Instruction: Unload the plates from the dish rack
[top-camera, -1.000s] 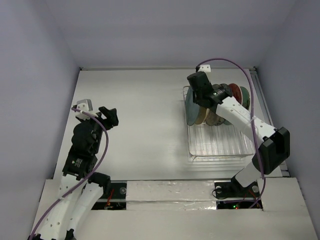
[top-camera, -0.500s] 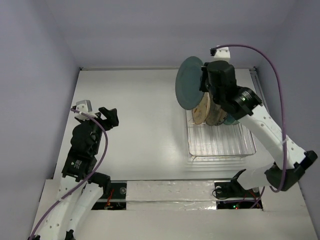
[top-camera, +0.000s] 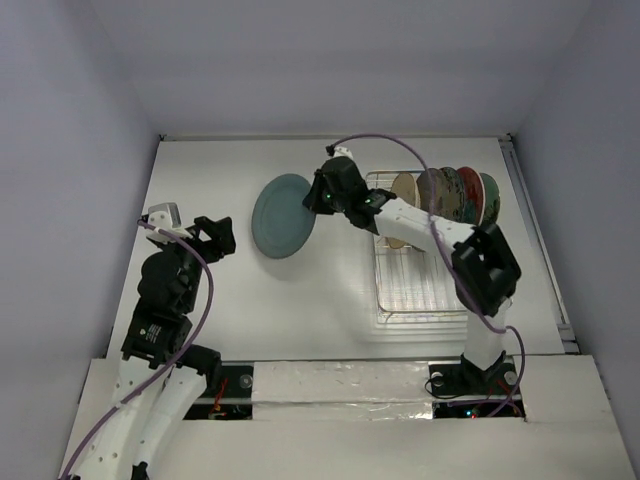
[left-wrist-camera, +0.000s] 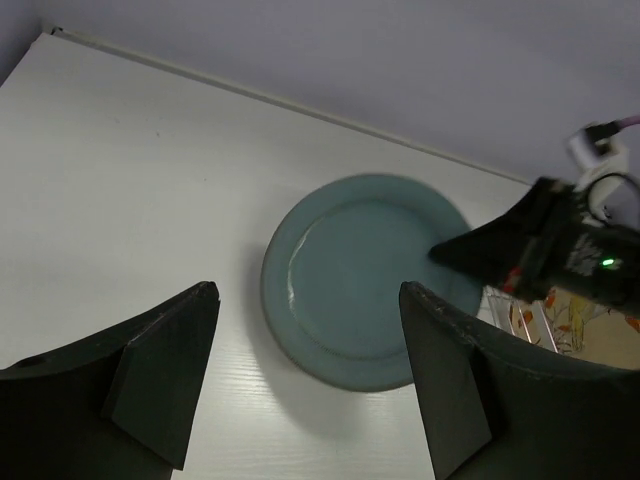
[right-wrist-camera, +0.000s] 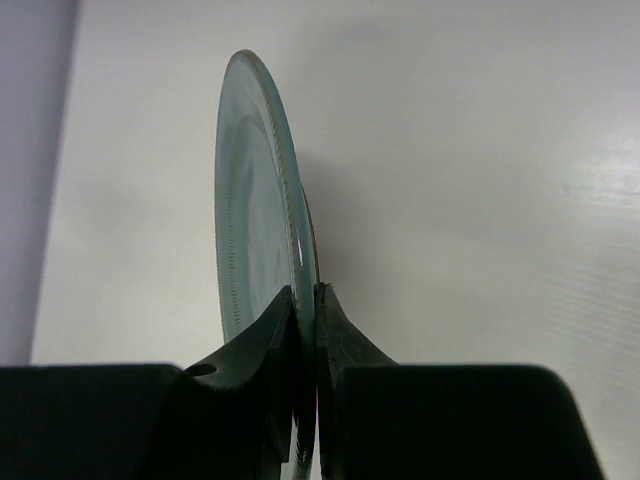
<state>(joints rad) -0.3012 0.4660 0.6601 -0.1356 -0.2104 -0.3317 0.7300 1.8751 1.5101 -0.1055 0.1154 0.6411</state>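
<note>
My right gripper (top-camera: 318, 200) is shut on the rim of a teal plate (top-camera: 282, 216) and holds it over the table, left of the dish rack (top-camera: 430, 290). The right wrist view shows the plate (right-wrist-camera: 262, 210) edge-on, pinched between my fingers (right-wrist-camera: 345, 345). The left wrist view shows the plate (left-wrist-camera: 365, 280) face-up with a shadow beneath it. Several plates (top-camera: 445, 195) still stand upright in the back of the rack: cream floral, grey-brown, red, pale green. My left gripper (top-camera: 215, 235) is open and empty, left of the teal plate, its fingers (left-wrist-camera: 455, 380) wide apart.
The silver wire rack sits at the right of the white table. Lilac walls enclose the table on three sides. A purple cable loops above the right arm (top-camera: 390, 145).
My right gripper has carried the teal plate from the rack, first lifting it above the rack, then left and down over the table's middle. The left arm has hardly moved.
</note>
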